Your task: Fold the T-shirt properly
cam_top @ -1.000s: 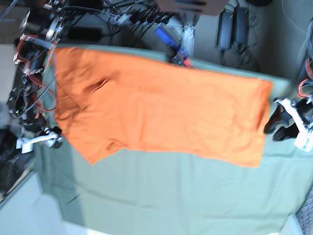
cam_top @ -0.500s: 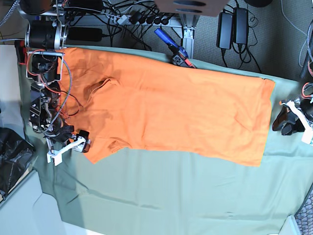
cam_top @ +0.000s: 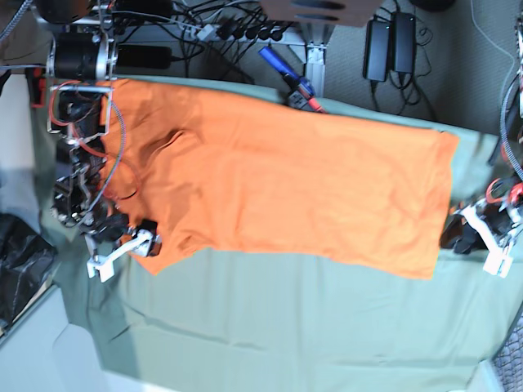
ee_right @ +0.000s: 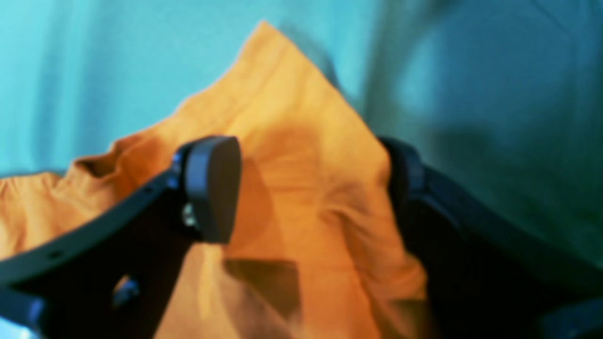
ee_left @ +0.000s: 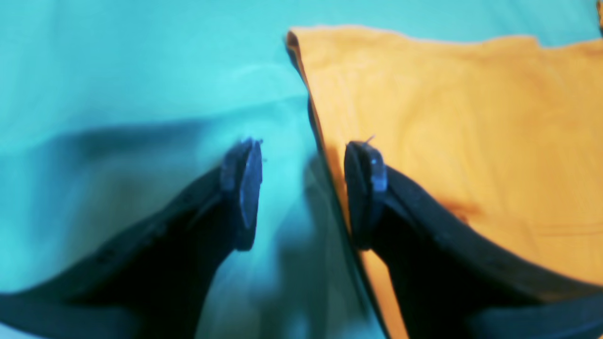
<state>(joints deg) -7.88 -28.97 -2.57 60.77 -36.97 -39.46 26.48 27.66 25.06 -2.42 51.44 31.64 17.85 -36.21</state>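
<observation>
The right gripper (ee_right: 311, 188) stands with its jaws wide apart around the pointed sleeve corner of the T-shirt (cam_top: 286, 188), cloth between the pads but nothing pinched. The left gripper (ee_left: 301, 193) is also parted, one finger over the shirt's hem edge, the other over the green cloth (cam_top: 286, 327) beside it. The shirt lies spread flat on that green cloth, sleeve end by the right arm, hem by the left

Risks, as I judge them: closing too low, either claw could catch the green cloth along with the shirt and drag it. The left one straddles the very edge, so it may grab only a thin lip that slips free mid-fold. Uneven lifts would skew the crease
</observation>
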